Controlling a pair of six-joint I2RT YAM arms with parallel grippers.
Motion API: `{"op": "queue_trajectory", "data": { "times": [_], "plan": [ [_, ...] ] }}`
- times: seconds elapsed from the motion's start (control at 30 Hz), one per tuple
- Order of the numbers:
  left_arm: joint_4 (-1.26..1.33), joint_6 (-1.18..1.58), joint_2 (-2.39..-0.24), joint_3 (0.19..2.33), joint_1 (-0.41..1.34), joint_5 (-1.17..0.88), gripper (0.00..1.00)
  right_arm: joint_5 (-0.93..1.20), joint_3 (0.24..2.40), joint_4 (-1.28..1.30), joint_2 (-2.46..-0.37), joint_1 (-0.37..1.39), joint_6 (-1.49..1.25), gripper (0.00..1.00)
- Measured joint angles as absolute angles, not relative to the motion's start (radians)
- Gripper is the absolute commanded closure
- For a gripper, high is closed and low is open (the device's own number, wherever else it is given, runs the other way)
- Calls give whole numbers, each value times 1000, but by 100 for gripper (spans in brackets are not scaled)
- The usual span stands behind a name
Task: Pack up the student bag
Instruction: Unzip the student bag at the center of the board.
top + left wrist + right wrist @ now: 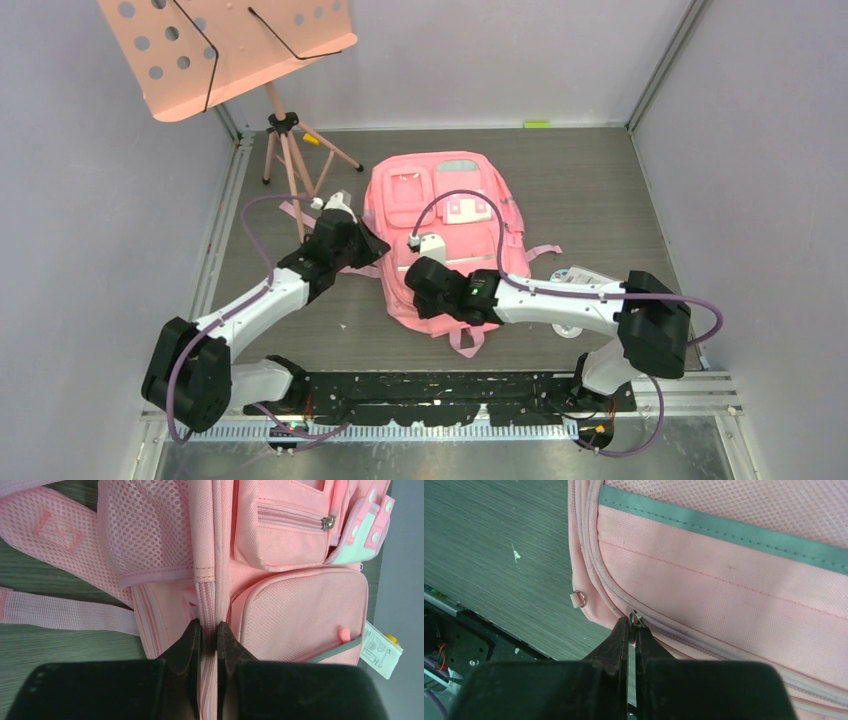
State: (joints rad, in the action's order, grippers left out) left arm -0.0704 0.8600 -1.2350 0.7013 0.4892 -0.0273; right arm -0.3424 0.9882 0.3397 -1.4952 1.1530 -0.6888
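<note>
The bag [400, 200] lies flat on the table [600, 190] with its pockets facing up, its top edge toward the arm bases and a strap [65, 615] trailing off its left side.

The left gripper [378, 246] is at the bag's left edge, about halfway along it. In the wrist view this gripper [208, 630] is narrowed to a slit, and a raised ridge of the bag's pink seam is pinched between its fingers [190, 640].

The right gripper [412, 288] is over the bag's near left corner. Up close it [632, 626] is almost fully closed, and its tips nip the small metal zip pull [636, 617] on the zip that curves round that corner. A little ring [580, 598] hangs off the bag's edge just left of the pull. The grey reflective strip [724, 530] crosses the bag's front above the fingers.

A white labelled item [585, 275] lies off the bag's right side, partly under the right arm. A pink music stand [225, 50] stands beyond the bag's far left corner.
</note>
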Motion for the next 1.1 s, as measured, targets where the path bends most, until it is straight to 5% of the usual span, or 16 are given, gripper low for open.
{"op": "queue_trajectory", "data": {
  "times": [0.33,0.57,0.7,1.1],
  "plan": [
    [-73,858,-1083,602,483,28,100,-266,1130,438,-1598,1168,-708,99],
    [-138,746,-1056,615,485,2,53,-228,1130,461,-1580,1157,-709,63],
    [-223,660,-960,641,515,-40,39,-238,1144,501,-1500,1135,-688,48],
    [-299,576,-785,644,832,117,44,-308,1193,661,-1287,935,-630,27]
  ]
}}
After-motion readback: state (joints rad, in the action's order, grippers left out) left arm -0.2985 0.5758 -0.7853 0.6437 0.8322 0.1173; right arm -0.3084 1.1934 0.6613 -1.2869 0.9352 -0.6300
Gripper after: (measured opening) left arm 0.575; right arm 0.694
